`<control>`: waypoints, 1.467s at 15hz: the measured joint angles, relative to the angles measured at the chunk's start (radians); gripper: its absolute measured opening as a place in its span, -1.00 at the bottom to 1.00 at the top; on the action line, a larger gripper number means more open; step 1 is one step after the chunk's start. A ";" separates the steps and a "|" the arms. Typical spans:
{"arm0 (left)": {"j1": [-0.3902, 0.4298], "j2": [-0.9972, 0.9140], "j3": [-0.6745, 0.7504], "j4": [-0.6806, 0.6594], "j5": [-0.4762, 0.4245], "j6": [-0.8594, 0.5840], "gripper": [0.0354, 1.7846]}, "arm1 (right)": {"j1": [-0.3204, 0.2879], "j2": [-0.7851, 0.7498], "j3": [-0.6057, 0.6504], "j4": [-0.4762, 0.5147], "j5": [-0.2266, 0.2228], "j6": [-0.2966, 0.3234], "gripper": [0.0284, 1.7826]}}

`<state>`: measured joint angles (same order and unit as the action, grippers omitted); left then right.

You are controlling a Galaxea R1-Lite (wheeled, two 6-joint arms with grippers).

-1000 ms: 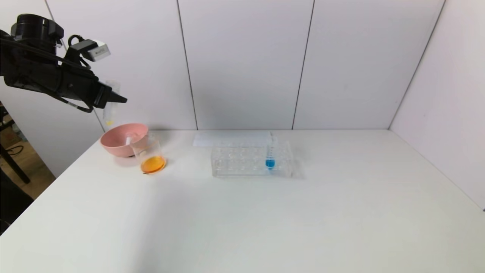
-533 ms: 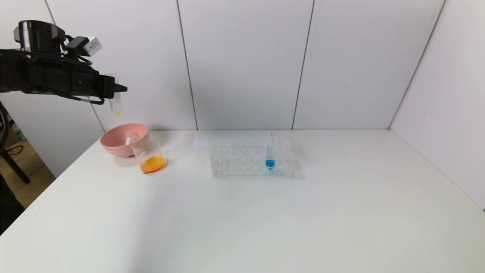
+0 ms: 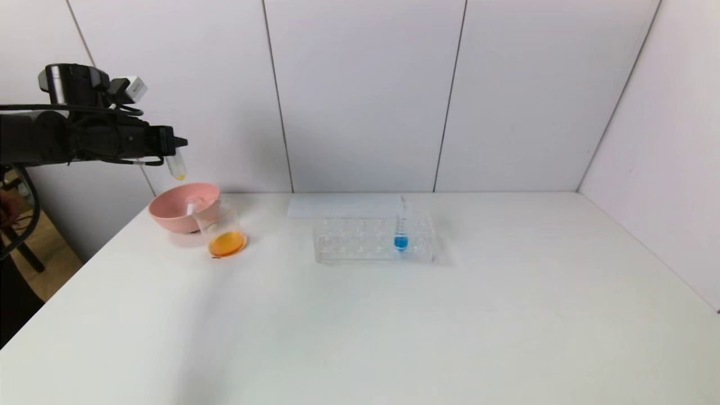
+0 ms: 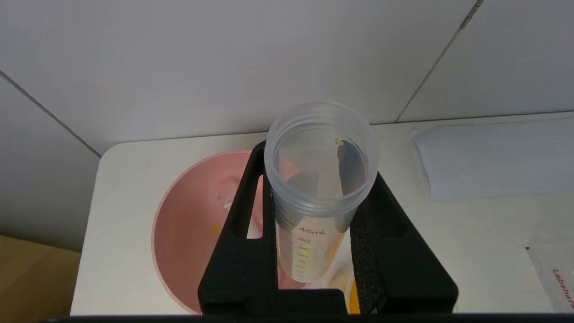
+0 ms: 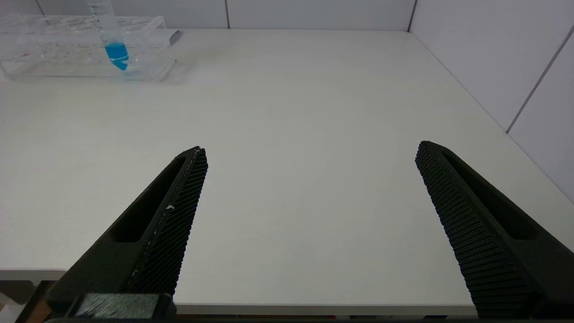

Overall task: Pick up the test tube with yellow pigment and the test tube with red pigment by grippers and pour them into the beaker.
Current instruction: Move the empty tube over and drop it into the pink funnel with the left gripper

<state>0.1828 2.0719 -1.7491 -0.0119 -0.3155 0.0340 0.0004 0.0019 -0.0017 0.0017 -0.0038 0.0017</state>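
Left gripper (image 3: 175,147) clamped on the yellow tube (image 3: 178,167), held upright in the air above the pink bowl (image 3: 175,216). Beaker (image 3: 223,229) stands just beside the bowl. Right gripper (image 5: 309,202) spread wide, holding nothing, low over the table's near edge (image 5: 287,112).

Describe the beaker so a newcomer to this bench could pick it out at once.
Start at the far left corner of the white table, where a pink bowl sits. The small clear glass beaker stands right against that bowl, on the side nearer the clear plastic tube rack. It alone holds a pool of orange liquid at its bottom; the bowl is opaque pink, and the rack's one tube holds blue.
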 joint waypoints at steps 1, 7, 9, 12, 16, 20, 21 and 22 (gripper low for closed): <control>0.005 0.017 0.002 -0.019 0.000 -0.005 -0.50 | 0.000 0.000 0.000 0.000 0.000 0.000 0.91; 0.035 0.122 0.050 -0.199 -0.005 -0.050 -0.50 | 0.000 0.000 0.000 0.000 0.000 0.000 0.91; 0.038 0.151 0.062 -0.251 -0.003 -0.059 -0.50 | 0.000 0.000 0.000 0.000 0.000 0.000 0.91; 0.039 0.191 0.068 -0.301 -0.001 -0.058 -0.50 | 0.000 0.000 0.000 0.000 0.000 0.000 0.91; 0.047 0.234 0.068 -0.373 -0.001 -0.057 -0.50 | 0.000 0.000 0.000 0.000 0.000 0.000 0.91; 0.049 0.246 0.069 -0.370 0.000 -0.057 -0.50 | 0.000 0.000 0.000 0.000 0.000 0.000 0.91; 0.050 0.248 0.069 -0.370 0.000 -0.057 -0.50 | 0.000 0.000 0.000 0.000 0.000 0.000 0.91; 0.049 0.251 0.068 -0.370 0.000 -0.057 -0.50 | 0.000 0.000 0.000 0.000 0.000 0.000 0.91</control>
<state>0.2321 2.3230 -1.6809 -0.3815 -0.3155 -0.0226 0.0009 0.0019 -0.0013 0.0017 -0.0043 0.0013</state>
